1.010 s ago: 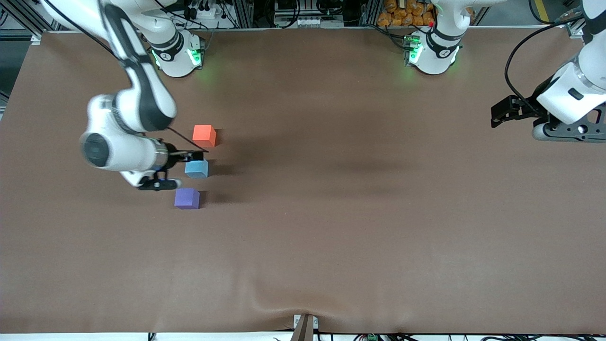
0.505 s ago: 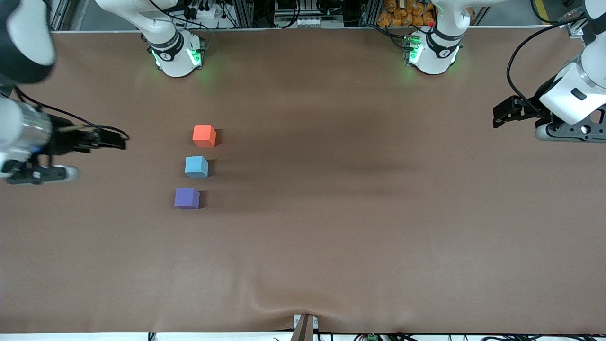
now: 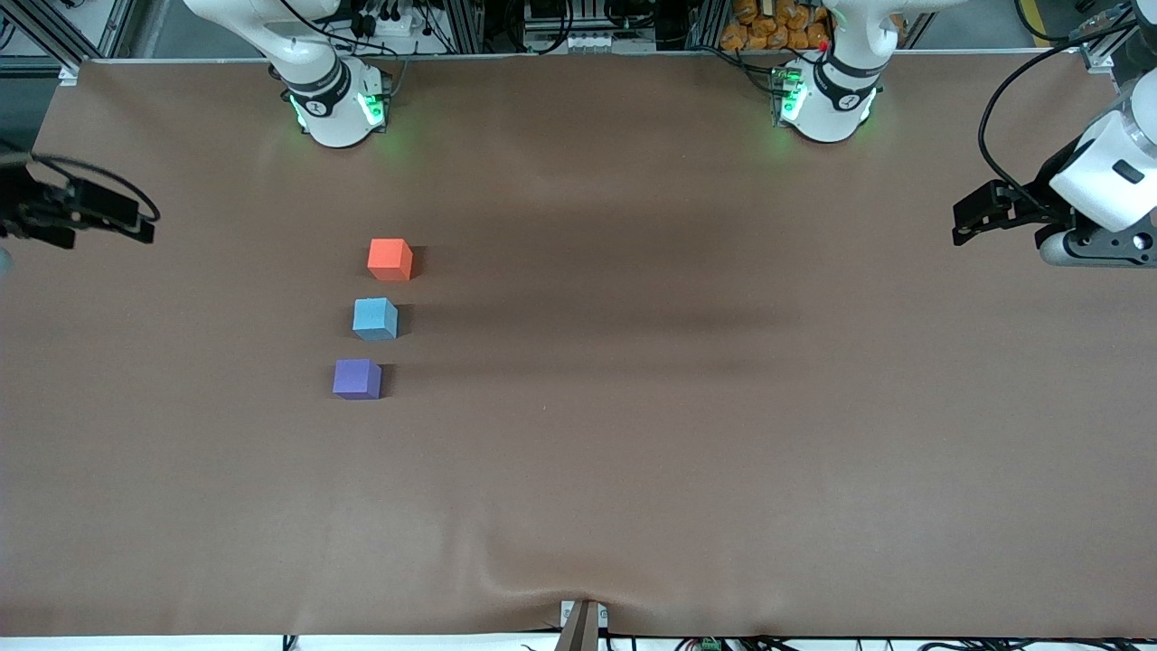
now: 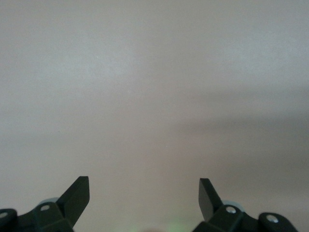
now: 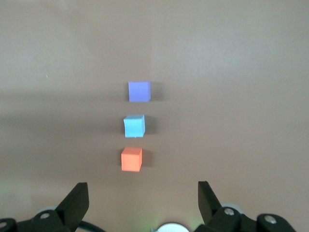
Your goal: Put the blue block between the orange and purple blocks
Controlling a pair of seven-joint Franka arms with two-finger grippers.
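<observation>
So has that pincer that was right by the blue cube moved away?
Yes. The right pincer has pulled away from the blue block toward the right arm's end of the table, open and empty. The blue block stays put.

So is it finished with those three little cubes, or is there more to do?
It looks finished. The blue block sits on the table in line between the orange block and the purple block, touching neither. Nothing is in hand: the right gripper is open and empty at the table's edge, and the left gripper waits open at its own end. Nothing seems left.
</observation>
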